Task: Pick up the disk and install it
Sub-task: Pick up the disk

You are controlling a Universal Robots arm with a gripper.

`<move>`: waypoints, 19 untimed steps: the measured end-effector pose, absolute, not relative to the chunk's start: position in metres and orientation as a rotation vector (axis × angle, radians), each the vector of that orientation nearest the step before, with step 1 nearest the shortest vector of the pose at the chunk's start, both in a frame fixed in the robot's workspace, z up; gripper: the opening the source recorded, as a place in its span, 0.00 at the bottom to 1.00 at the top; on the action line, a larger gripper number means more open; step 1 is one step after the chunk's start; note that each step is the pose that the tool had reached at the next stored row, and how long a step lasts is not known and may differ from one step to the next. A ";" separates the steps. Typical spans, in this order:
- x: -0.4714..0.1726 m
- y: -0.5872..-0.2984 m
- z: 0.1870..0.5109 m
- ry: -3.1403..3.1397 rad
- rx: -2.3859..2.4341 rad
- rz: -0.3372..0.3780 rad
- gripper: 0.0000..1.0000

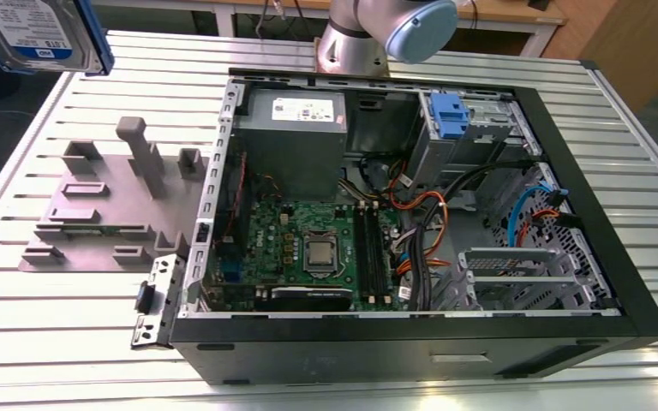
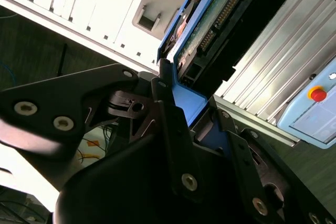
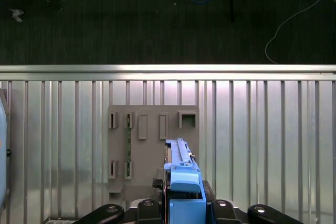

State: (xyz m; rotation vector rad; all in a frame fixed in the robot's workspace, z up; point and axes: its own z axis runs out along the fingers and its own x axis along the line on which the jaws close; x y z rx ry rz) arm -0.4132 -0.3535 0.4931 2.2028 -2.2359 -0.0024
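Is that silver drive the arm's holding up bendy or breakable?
The disk is probably stiff: it juts straight from the gripper without sagging. Likely fragile, given the bare circuit board. Its smooth blue bracket might slip.

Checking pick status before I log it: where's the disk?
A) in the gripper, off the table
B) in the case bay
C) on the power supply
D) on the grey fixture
A: in the second wrist view the gripper clamps the disk by its blue bracket, and the exterior view has it aloft, off the fixture.
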 end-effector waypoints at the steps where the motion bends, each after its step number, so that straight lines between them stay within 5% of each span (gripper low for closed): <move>1: -0.413 -0.354 0.493 -2.236 2.203 -0.002 0.36; 19: -0.401 -0.353 0.493 -2.236 2.203 -0.002 0.36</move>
